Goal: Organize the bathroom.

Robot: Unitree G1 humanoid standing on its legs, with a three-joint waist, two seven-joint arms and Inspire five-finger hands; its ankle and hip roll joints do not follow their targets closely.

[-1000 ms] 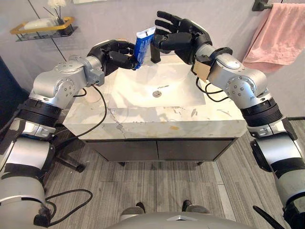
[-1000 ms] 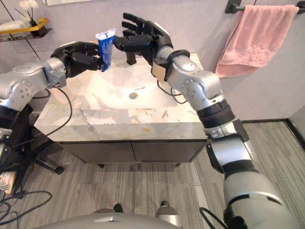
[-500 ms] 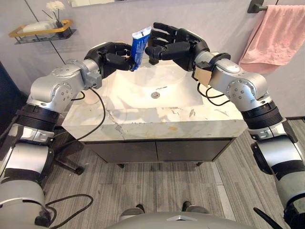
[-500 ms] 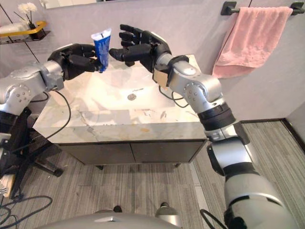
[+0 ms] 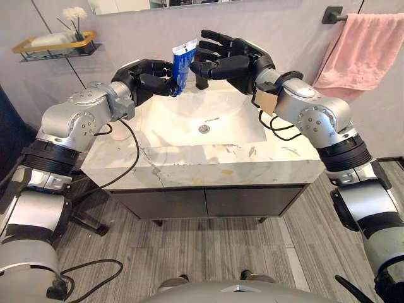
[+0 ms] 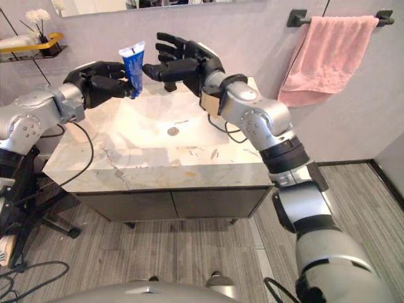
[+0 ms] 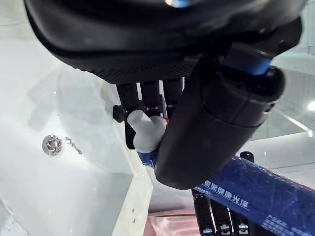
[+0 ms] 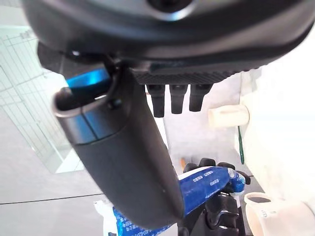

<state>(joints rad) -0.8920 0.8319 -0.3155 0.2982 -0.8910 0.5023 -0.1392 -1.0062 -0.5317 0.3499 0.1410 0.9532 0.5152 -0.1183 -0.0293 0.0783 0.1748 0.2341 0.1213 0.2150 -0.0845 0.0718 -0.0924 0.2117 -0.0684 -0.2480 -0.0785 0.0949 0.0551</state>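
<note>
Handover midway: blue tube (image 5: 183, 64) is clenched upright in left hand (image 5: 148, 77) above sink (image 5: 203, 121); right hand (image 5: 228, 57) is spread beside it, not yet grasping. Stowing is left.

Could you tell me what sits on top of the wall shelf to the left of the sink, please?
On the yellow-rimmed shelf lie a pale folded item and a small dark vase of white flowers. The rim hides anything lying lower.
</note>
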